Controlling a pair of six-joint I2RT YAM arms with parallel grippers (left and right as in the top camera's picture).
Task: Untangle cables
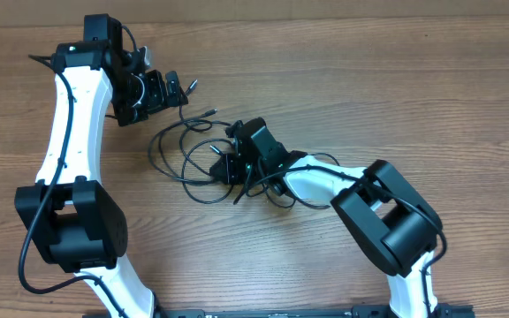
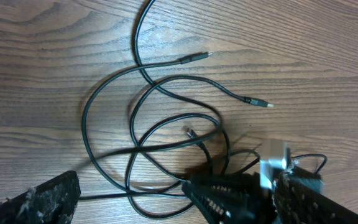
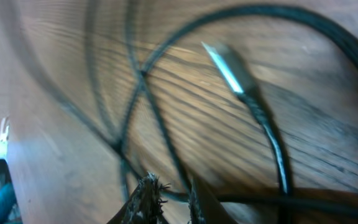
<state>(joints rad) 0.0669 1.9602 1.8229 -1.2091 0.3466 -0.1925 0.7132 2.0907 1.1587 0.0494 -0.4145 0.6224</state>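
The thin black cables (image 1: 184,146) lie in a tangle of overlapping loops on the wooden table, between my two grippers. In the left wrist view the loops (image 2: 135,134) cross one another, and two plug ends (image 2: 194,58) (image 2: 258,101) lie free beyond them. My left gripper (image 1: 163,88) is just above and left of the tangle. Its fingers are wide apart (image 2: 176,202) and grip nothing. My right gripper (image 1: 231,165) is low at the tangle's right side. Its fingers (image 3: 169,202) are nearly together on a cable strand. A silver-tipped plug (image 3: 225,62) lies just ahead of them.
The wooden table (image 1: 396,79) extends on all sides. My right gripper's black body (image 2: 229,196) shows in the left wrist view at the lower edge of the tangle. Both white arms reach in from the near edge.
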